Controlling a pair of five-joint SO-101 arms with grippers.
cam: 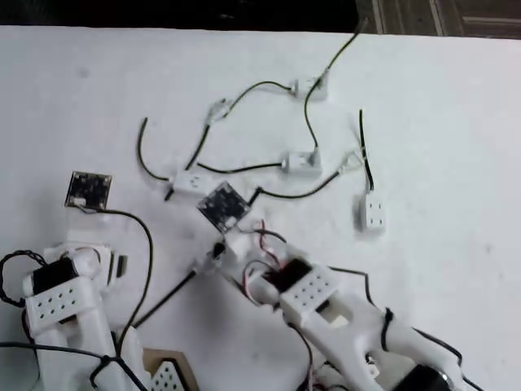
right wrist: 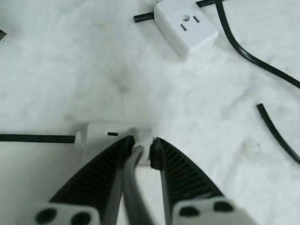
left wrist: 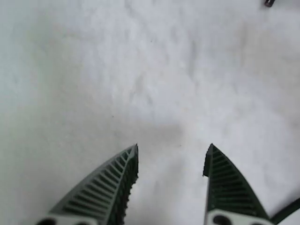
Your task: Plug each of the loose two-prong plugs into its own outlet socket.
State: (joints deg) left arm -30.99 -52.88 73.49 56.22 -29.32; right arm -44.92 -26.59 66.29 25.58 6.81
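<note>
Right gripper (right wrist: 141,140): fingers pinching white plug (right wrist: 101,133), low at desk (right wrist: 61,70), black cord trailing off behind. Nearest outlet socket (right wrist: 185,23) right under plug, one slot showing, touching plug. Left gripper (left wrist: 173,147): fingers spread over bare desk, nothing between. Reads as plugging step, plug already at socket. Next call, likely: finish pushing home, let go, move away.

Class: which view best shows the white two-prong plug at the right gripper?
Right wrist view: the white two-prong plug lies close, clamped by the right gripper. The high view shows it small, beside that gripper.
</note>
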